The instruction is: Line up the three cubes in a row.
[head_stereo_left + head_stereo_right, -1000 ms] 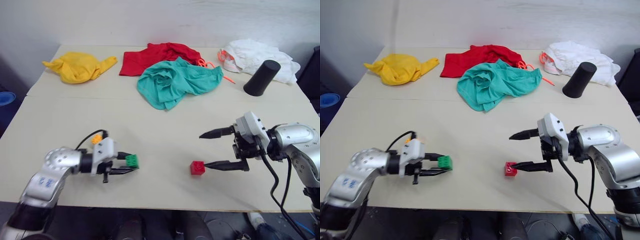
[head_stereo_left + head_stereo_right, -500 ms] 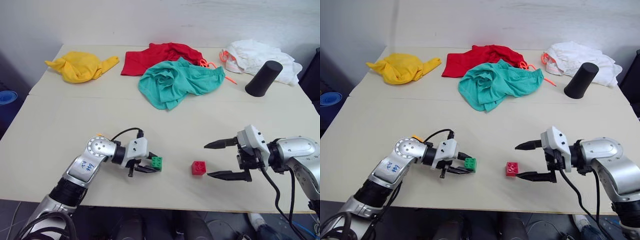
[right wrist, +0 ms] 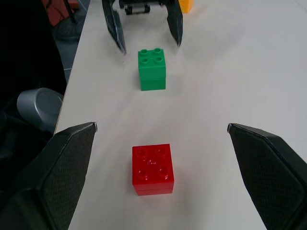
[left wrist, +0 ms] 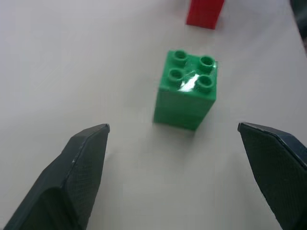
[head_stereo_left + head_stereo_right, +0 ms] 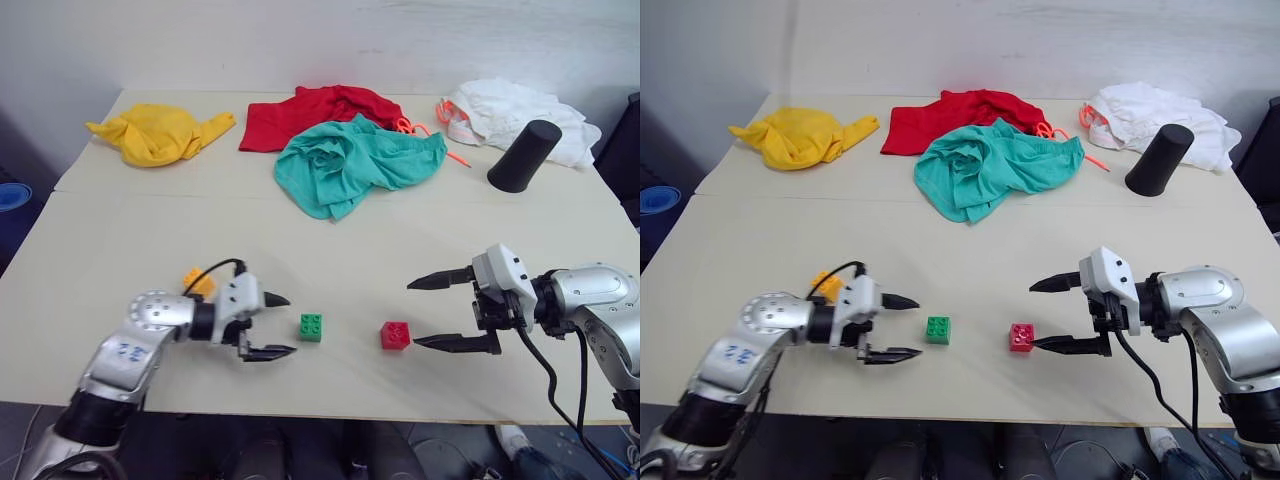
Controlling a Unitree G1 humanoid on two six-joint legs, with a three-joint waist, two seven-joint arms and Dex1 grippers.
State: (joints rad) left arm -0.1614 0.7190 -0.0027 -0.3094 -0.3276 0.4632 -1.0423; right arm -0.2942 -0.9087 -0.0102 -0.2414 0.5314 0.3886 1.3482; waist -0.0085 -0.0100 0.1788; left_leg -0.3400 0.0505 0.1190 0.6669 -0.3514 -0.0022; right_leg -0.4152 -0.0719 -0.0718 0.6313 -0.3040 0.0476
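Note:
The green cube [image 5: 311,327] stands on the table [image 5: 120,230] near its front edge, with the red cube [image 5: 395,335] a short gap to its right. Farther left, the orange-yellow cube [image 5: 198,283] lies behind my left forearm. My left gripper [image 5: 290,324] is open just left of the green cube, which sits a little beyond its fingertips and apart from them. My right gripper [image 5: 412,314] is open just right of the red cube, holding nothing. In the right wrist view the red cube [image 3: 153,169] and green cube [image 3: 152,68] lie one behind the other.
At the back of the table lie a yellow cloth [image 5: 160,133], a red cloth [image 5: 310,112], a teal cloth [image 5: 350,160] and a white cloth [image 5: 510,110]. A black cone-shaped cup [image 5: 523,155] lies at the back right. The cubes sit close to the table's front edge.
My left gripper carried the green cube rightward toward the red one, then opened, left it on the table and drew back to the left. The right gripper stays open in place.

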